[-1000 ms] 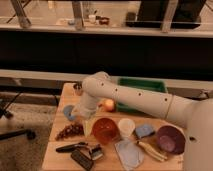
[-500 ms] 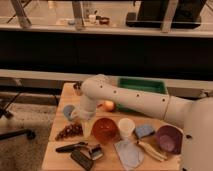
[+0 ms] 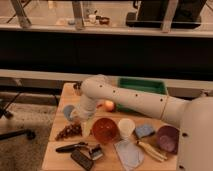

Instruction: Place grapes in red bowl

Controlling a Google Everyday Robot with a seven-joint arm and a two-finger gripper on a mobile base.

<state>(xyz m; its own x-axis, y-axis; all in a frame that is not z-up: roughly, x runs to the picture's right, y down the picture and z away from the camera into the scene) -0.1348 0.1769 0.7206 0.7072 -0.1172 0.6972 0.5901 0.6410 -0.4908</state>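
Observation:
The grapes, a dark purplish-brown bunch, lie on the wooden table at the left. The red bowl stands just to their right, glossy and orange-red. My white arm reaches in from the right and bends down at the elbow. My gripper hangs just above the top right of the grapes and to the left of the red bowl. Its tips are partly hidden against the arm and a blue thing behind it.
A white cup stands right of the red bowl, then a blue sponge and a dark purple bowl. A green tray is at the back, an apple before it. Black tools and a cloth lie in front.
My arm has sunk a little, bringing the gripper lower toward the grapes. The grapes and the red bowl have not moved.

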